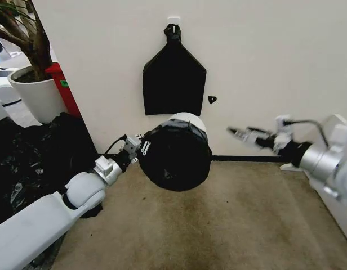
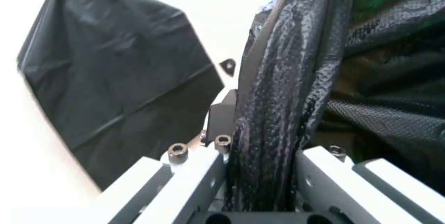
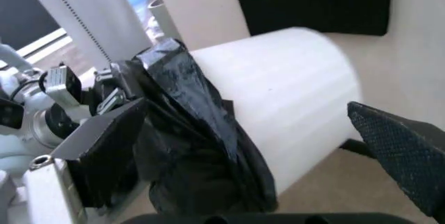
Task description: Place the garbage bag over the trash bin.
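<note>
On your far left a plant pot (image 1: 34, 93) stands above a heap of black plastic (image 1: 27, 157) on the floor. Your left arm reaches up and forward from the lower left, and its left tool (image 1: 141, 147) is pinched tight on the bunched edge of the garbage bag (image 1: 176, 157); the left wrist view shows the film squeezed between the two fingers (image 2: 187, 179). The bag is drawn over the mouth of the trash bin (image 1: 190, 121), which is held off the carpet, tipped with its mouth toward you, just in front of the flat black bag (image 1: 173, 79) hanging on the wall. The film looks thin, slick and easily torn, so grip it at the gathered rim. The bin seems light and stiff. On your right, the right tool (image 1: 236, 133) hovers beside the bin, apart from it, fingers spread.
</note>
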Tool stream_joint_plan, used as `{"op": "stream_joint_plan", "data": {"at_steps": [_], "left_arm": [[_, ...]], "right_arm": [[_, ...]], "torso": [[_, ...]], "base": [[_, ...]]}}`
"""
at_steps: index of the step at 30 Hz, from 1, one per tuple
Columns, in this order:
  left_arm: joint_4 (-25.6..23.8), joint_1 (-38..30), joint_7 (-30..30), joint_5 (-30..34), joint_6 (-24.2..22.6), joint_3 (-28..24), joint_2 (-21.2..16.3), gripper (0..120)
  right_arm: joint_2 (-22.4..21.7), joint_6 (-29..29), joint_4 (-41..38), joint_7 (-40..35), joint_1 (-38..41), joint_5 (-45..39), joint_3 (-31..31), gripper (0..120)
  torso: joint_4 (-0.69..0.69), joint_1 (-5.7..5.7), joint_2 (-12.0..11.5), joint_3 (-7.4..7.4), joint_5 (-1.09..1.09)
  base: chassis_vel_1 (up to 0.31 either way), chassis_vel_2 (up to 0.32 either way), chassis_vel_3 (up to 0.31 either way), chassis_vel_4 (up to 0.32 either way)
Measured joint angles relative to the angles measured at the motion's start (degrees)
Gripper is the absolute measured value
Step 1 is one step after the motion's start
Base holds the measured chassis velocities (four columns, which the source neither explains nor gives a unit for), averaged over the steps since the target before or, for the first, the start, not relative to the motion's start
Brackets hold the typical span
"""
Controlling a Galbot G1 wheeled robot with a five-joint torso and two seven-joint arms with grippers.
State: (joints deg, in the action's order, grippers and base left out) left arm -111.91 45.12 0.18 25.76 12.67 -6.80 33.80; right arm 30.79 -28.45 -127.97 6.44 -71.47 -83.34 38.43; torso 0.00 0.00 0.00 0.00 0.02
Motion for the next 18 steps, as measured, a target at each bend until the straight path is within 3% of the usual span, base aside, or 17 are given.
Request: {"op": "stream_joint_plan", "data": {"at_steps": [18], "left_arm": [[-2.75,-1.11,2.02,-4.86,0.72,-1.24,-0.36,0]], "right_arm": [[2.52,1.24,0.08,0.7,-0.54,5.54,-4.59,100]], "torso": [[-0.01,0.0,0.0,0.0,-0.02]], "base": [[0.0,0.0,0.0,0.0]]}}
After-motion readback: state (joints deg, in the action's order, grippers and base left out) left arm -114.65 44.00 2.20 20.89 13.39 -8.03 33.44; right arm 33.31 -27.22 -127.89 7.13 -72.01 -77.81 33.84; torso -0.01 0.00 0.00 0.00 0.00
